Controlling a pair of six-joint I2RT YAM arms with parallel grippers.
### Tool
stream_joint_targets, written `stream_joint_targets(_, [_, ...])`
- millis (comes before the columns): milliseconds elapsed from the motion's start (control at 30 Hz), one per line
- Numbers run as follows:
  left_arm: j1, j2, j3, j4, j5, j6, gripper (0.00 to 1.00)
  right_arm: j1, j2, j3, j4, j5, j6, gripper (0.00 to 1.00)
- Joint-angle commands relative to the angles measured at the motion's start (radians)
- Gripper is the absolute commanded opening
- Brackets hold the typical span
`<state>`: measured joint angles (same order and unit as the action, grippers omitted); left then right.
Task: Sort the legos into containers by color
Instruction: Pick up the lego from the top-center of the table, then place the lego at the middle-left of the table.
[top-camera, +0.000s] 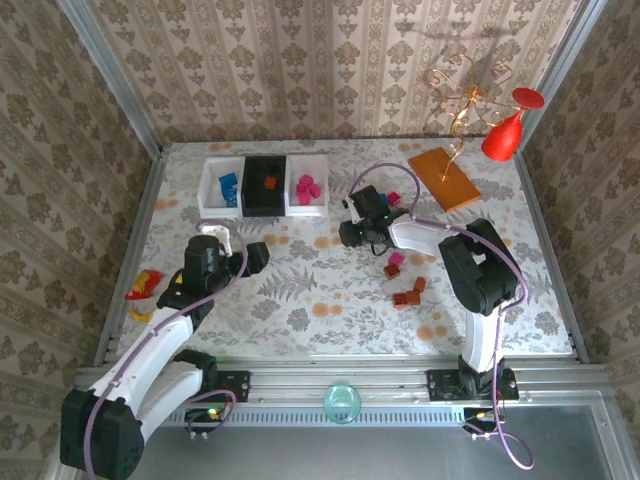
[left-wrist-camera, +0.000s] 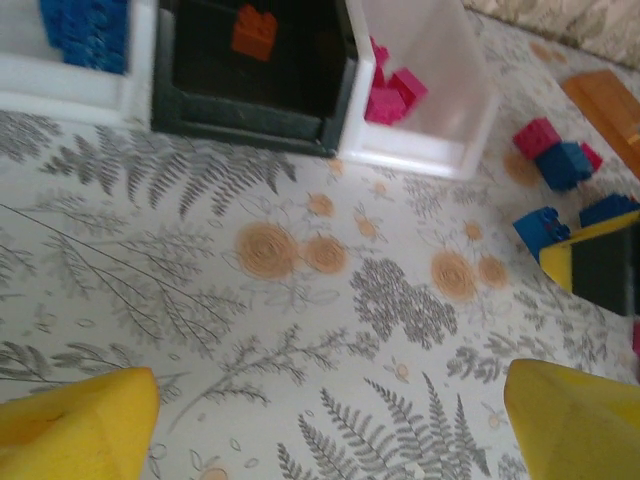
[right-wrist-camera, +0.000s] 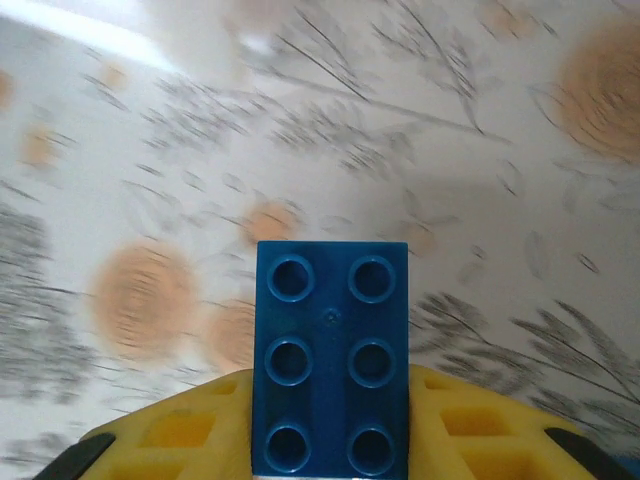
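Observation:
Three containers stand in a row at the back left: a white tray (top-camera: 210, 190) with blue legos (left-wrist-camera: 85, 30), a black tray (top-camera: 266, 200) with one orange-brown brick (left-wrist-camera: 254, 30), and a white tray (top-camera: 322, 190) with pink bricks (left-wrist-camera: 392, 92). My right gripper (top-camera: 352, 232) is shut on a blue lego (right-wrist-camera: 332, 360), which sits between its yellow pads (right-wrist-camera: 180, 435) over the tablecloth. My left gripper (top-camera: 258, 255) hangs open in front of the trays, its yellow fingertips (left-wrist-camera: 75, 425) far apart with nothing between them. Loose pink (top-camera: 396, 259) and orange-brown bricks (top-camera: 408, 296) lie right of centre.
An orange-brown flat board (top-camera: 444, 178) lies at the back right beside a red goblet-shaped ornament (top-camera: 505, 130) on a gold wire stand. More loose blue and pink bricks (left-wrist-camera: 553, 152) lie near my right gripper. A red and yellow object (top-camera: 143, 285) sits at the table's left edge.

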<state>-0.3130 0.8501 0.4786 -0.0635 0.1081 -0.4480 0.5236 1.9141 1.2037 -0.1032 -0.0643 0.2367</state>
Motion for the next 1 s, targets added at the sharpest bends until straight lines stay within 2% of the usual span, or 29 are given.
stream_joint_targets(0, [0.047,-0.016,0.064,-0.010,0.023,0.030,0.91,0.051,-0.008,0.039,0.158,-0.131,0.071,0.34])
stream_joint_targets(200, [0.149,-0.006,0.078,-0.019,0.047,0.014,0.92,0.123,0.110,0.187,0.228,-0.195,0.144,0.34])
stream_joint_targets(300, [0.193,0.013,0.063,-0.023,0.081,-0.009,0.92,0.163,0.168,0.244,0.212,-0.191,0.158,0.34])
stream_joint_targets(533, [0.280,0.007,-0.016,0.001,0.085,-0.066,0.91,0.229,0.299,0.369,0.150,-0.182,0.194,0.34])
stream_joint_targets(667, [0.302,0.004,-0.046,0.012,0.093,-0.080,0.91,0.255,0.360,0.422,0.117,-0.168,0.220,0.36])
stream_joint_targets(833, [0.302,0.009,-0.058,0.016,0.100,-0.077,0.90,0.272,0.396,0.468,0.113,-0.213,0.254,0.45])
stream_joint_targets(967, [0.293,0.027,-0.067,0.038,0.113,-0.089,0.88,0.269,0.353,0.449,0.117,-0.256,0.259,0.54])
